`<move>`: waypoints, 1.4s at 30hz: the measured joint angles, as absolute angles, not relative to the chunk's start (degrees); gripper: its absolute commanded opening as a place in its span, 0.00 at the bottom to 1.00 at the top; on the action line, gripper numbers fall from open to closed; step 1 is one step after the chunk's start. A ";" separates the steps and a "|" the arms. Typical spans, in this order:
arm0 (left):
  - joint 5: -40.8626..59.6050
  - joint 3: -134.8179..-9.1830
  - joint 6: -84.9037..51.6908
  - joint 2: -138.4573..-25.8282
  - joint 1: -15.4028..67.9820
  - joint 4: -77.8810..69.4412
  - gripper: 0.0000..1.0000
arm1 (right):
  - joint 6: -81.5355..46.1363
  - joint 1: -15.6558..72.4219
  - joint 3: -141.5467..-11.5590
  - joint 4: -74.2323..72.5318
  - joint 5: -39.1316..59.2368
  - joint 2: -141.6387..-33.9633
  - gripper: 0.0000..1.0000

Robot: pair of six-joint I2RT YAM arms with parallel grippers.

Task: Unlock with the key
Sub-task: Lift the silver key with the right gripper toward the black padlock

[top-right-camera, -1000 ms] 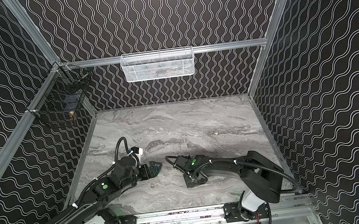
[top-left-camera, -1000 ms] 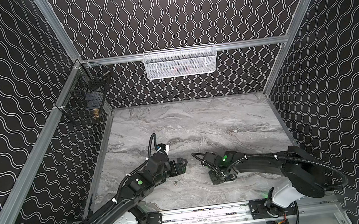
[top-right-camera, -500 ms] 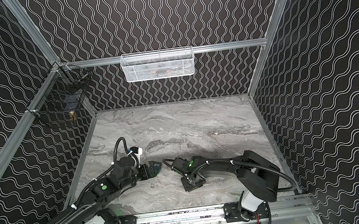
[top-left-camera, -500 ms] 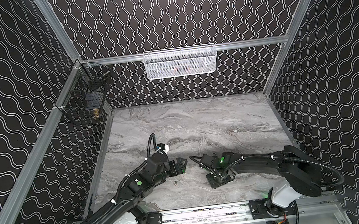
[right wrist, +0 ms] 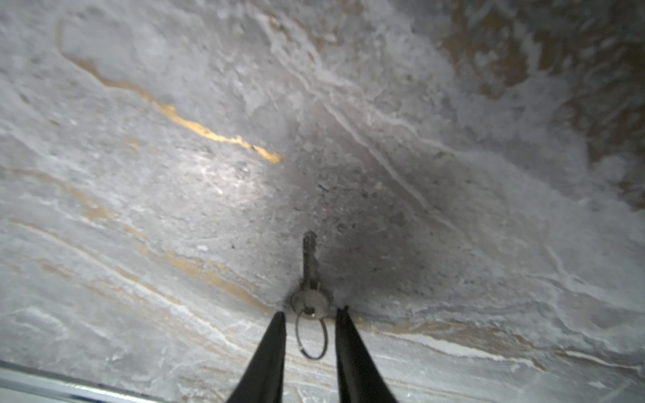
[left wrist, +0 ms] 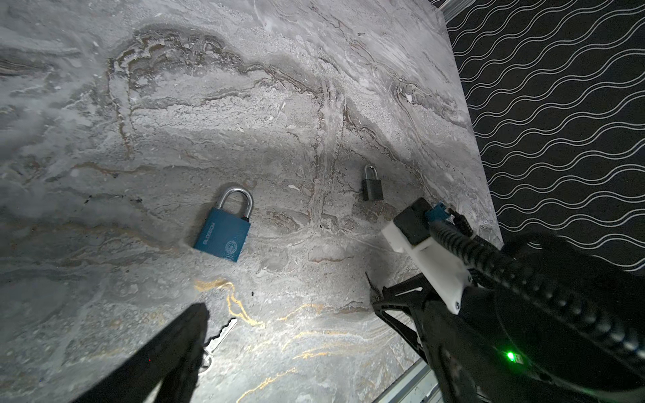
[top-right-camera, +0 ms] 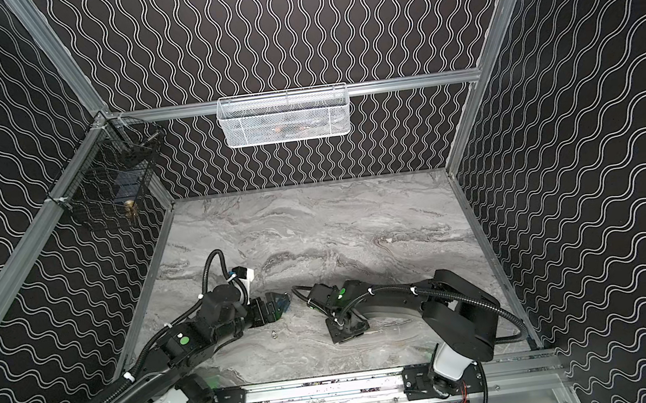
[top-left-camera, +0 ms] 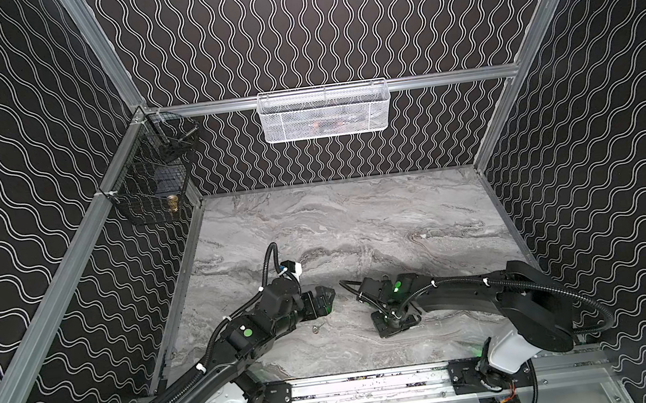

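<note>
**Settling on the key before we squeeze**

In both top views our left pincer (top-left-camera: pixel 322 299) hangs spread wide and empty. In the left wrist view the blue padlock (left wrist: pixel 225 226) lies flat on the tabletop (left wrist: pixel 314 87). In the right wrist view the key (right wrist: pixel 309 275) sits between our right pincer's (right wrist: pixel 310 312) slightly parted, unclenched tips. We should centre on its head, not its ring (right wrist: pixel 311 336).

Key (right wrist: pixel 310 300) dull metal; blue padlock (left wrist: pixel 223 233) matt; tabletop (left wrist: pixel 244 104) seemingly rough stone.

Black wavy-lined walls (top-left-camera: pixel 332 21), aluminium rails (top-left-camera: pixel 444 78), grey marble tabletop (top-left-camera: pixel 356 215), white mesh basket (top-left-camera: pixel 282 126)
</note>
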State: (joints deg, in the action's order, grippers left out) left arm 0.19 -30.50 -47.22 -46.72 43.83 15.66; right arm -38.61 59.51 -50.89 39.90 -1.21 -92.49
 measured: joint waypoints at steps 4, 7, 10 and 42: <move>0.21 -30.50 -47.64 -46.96 43.83 15.70 0.99 | -38.61 59.51 -50.39 39.88 -1.63 -92.38 0.21; 0.23 -30.39 -47.66 -46.96 43.83 15.55 0.99 | -38.50 59.51 -50.11 39.62 -1.65 -92.20 0.17; 0.34 -30.02 -48.01 -46.96 43.83 15.40 0.99 | -38.17 59.51 -49.95 39.57 -1.87 -92.07 0.14; 7.03 -31.55 -71.13 -44.01 43.81 3.20 0.99 | -27.38 59.72 -48.84 18.74 -6.04 -66.30 0.00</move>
State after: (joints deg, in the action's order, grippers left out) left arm 7.03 -31.55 -71.13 -44.01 43.81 3.20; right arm -27.38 59.72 -48.84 18.74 -6.04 -66.30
